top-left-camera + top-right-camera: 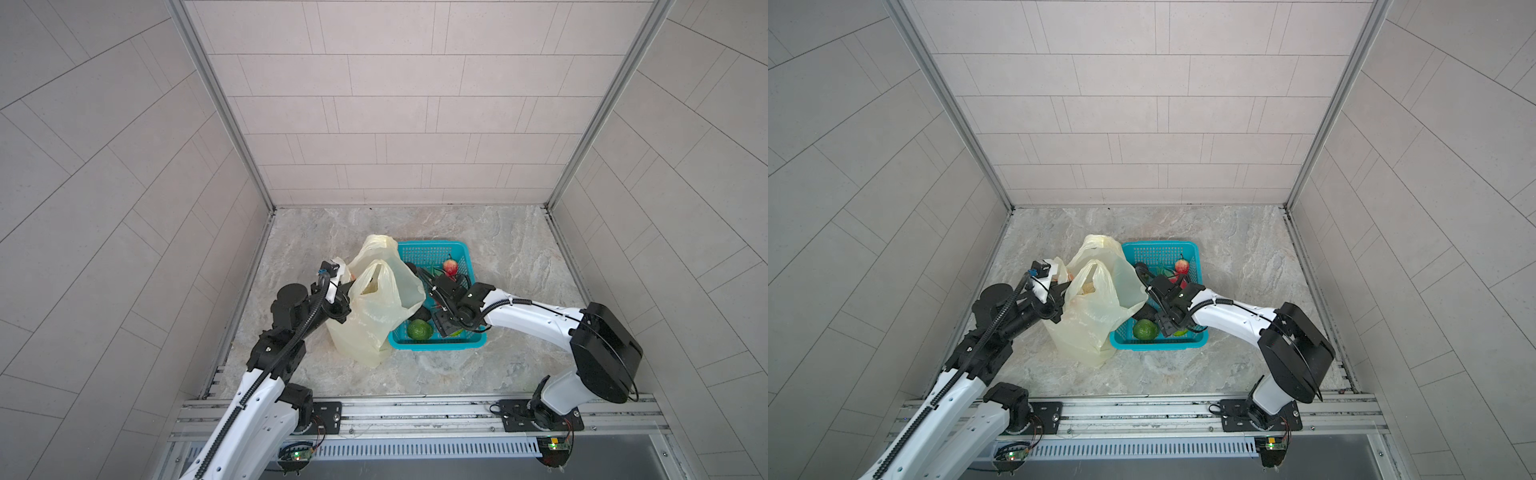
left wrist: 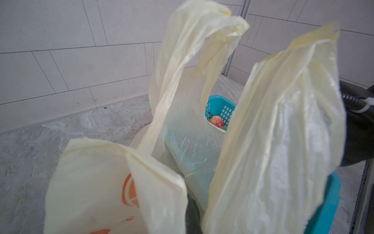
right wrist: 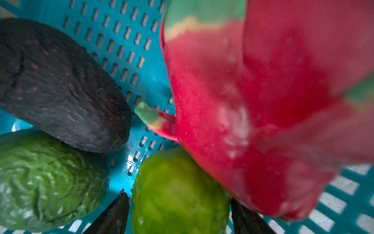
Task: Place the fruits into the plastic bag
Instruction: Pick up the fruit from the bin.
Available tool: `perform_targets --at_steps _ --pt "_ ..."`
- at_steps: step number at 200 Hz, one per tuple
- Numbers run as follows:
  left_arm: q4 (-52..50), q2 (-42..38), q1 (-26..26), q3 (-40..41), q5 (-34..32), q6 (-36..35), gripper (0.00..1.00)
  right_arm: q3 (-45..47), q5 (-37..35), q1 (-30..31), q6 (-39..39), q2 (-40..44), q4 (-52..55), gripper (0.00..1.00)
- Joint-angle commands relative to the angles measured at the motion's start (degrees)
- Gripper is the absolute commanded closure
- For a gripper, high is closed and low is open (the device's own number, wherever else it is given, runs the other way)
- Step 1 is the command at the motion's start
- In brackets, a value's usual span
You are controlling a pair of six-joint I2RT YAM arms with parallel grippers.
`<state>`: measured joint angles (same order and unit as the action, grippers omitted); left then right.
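White shells [image 1: 528, 322] and black joint housings [image 1: 604, 353] are covering the left arm [image 1: 270, 399], lower left, and the right arm [image 1: 552, 328], lower right. A ribbed black conduit [image 1: 239, 409] is running along the left one, a thin white-tied cable [image 1: 540, 307] along the right. The right gripper [image 3: 178, 196] is showing black wedge-shaped fingers [image 3: 115, 214].

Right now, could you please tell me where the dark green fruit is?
In both top views the dark green fruit lies in the near corner of the teal basket, on the side next to the plastic bag, beside the black fruit.

Pincer [image 3: 178, 198] flanks light green ball [image 3: 179, 182] in basket [image 3: 125, 40].
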<state>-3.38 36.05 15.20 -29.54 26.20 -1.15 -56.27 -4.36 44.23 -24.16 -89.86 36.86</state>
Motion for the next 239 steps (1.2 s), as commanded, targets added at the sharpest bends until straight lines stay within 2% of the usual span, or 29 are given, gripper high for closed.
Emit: perform_targets --at_steps 1,28,62,108,144,183,212,239 --pt "0.6 -0.5 0.2 -0.5 -0.2 -1.0 1.00 -0.5 0.3 0.0 0.3 -2.0 2.7 0.24" --pt "0.5 -0.5 0.2 -0.6 0.1 -0.9 1.00 0.7 0.6 -0.1 0.2 -3.0 0.2 0.27" --pt "0.3 -0.5 0.2 -0.8 0.2 -0.9 1.00 1.8 1.0 -0.6 -0.2 -0.1 -2.2 0.46" --pt "0.4 -0.4 0.2 -0.8 0.3 -0.9 1.00 2.2 3.0 -1.2 -0.3 7.2 -2.4 0.62" --pt "0.5 -0.4 0.2 -0.7 0.4 -0.9 1.00 -0.2 7.8 -2.1 1.4 14.1 -2.5 0.63" --pt "0.3 -0.4 0.2 -1.0 0.7 -1.0 1.00 -4.0 9.0 -2.5 6.6 20.5 -7.4 0.63" --pt "0.0 -0.5 0.2 -0.9 1.3 -0.8 1.00 -10.3 10.8 -3.4 9.6 18.6 -8.1 0.63" --pt "0.3 -0.5 0.2 -1.0 1.5 -0.4 1.00 -13.9 16.5 -3.4 9.7 14.1 -12.6 0.62"
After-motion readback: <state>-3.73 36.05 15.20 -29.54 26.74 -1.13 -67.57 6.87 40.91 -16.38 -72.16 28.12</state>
